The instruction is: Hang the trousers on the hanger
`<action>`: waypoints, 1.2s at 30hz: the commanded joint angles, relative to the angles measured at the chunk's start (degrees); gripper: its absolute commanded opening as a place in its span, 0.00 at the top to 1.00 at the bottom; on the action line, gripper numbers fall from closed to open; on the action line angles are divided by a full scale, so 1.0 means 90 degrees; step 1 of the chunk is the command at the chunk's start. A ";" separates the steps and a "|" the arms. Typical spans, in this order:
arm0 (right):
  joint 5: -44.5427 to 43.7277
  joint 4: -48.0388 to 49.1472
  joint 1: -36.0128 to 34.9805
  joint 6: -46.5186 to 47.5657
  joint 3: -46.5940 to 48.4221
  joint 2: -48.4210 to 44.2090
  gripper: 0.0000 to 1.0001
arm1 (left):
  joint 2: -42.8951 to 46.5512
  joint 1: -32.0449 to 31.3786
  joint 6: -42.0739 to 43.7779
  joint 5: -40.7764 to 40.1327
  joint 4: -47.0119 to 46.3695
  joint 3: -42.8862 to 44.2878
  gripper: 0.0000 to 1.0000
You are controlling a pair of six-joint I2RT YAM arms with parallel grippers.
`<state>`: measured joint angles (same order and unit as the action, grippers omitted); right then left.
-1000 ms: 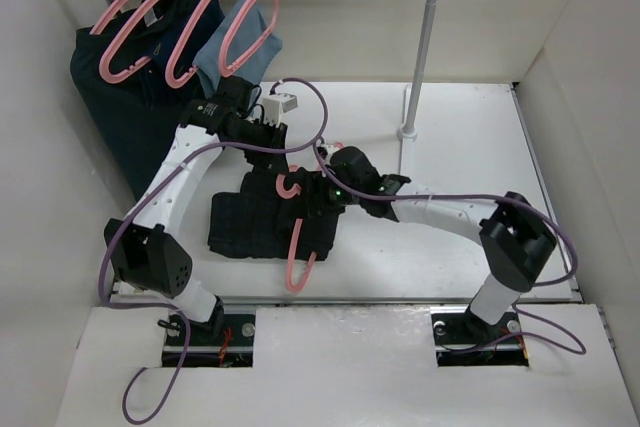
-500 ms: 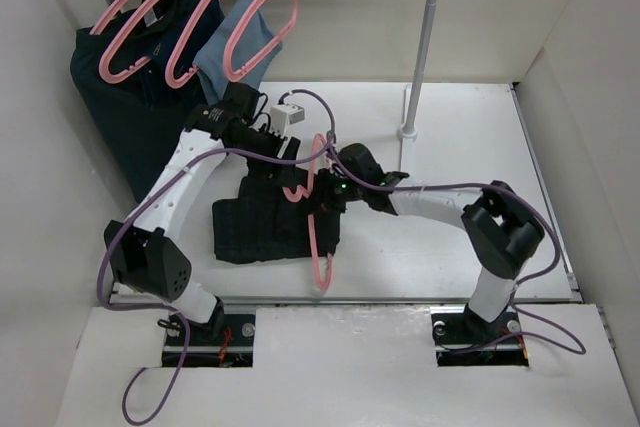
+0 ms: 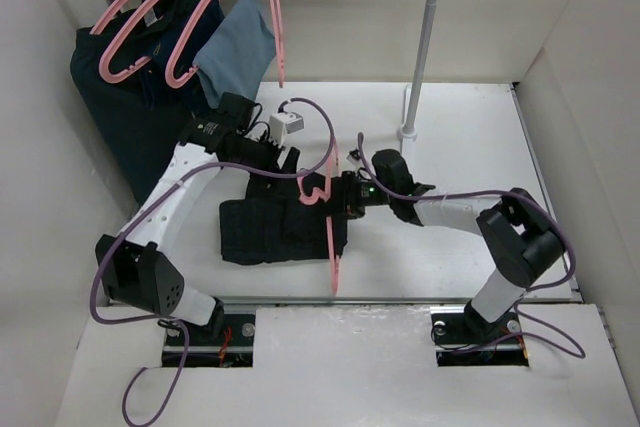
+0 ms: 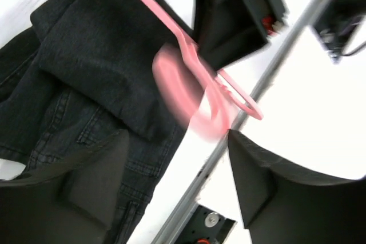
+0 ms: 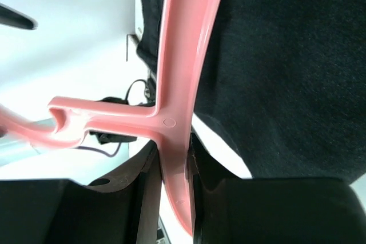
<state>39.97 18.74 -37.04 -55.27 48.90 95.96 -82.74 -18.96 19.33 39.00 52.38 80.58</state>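
The trousers point(image 3: 278, 232) lie folded on the white table, dark denim, also seen in the left wrist view point(image 4: 86, 72) and the right wrist view point(image 5: 286, 55). The pink hanger point(image 3: 333, 237) stands on edge along their right side. My right gripper point(image 3: 347, 195) is shut on it just below the hook junction, both fingers pressed on the pink bar point(image 5: 174, 158). My left gripper point(image 3: 288, 162) hovers over the trousers' top edge, open point(image 4: 177, 141), nothing between its fingers. The hanger's hook point(image 4: 194, 95) shows blurred just beyond them.
Several more pink hangers point(image 3: 150, 17) hang at the back left with a dark navy garment point(image 3: 120, 97) and a light blue cloth point(image 3: 240, 47). An upright metal pole point(image 3: 420, 47) stands on its base at the back centre. White walls close in both sides.
My left gripper has opened and let go of the hanger. My right gripper has shut on it, and the hanger has tipped up on edge and shifted right.
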 commanded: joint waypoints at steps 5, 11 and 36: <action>0.0305 0.0564 0.0424 0.0144 -0.0161 0.0040 1.00 | 0.0531 -0.0207 0.0187 0.0959 0.0078 0.1016 0.20; 0.0305 0.0564 0.0355 0.0261 -0.0033 -0.0046 1.00 | 0.0531 -0.0276 -0.0397 0.0308 -0.0243 0.0229 0.24; 0.0452 0.1101 0.0473 0.0203 -0.0541 -0.0721 1.00 | -0.1969 -0.1046 -0.0918 -0.1503 -0.2001 -0.1424 0.14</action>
<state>43.90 23.33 -33.04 -54.04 43.90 92.68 -101.08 -26.89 11.38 26.39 36.07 67.77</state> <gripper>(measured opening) 0.262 0.873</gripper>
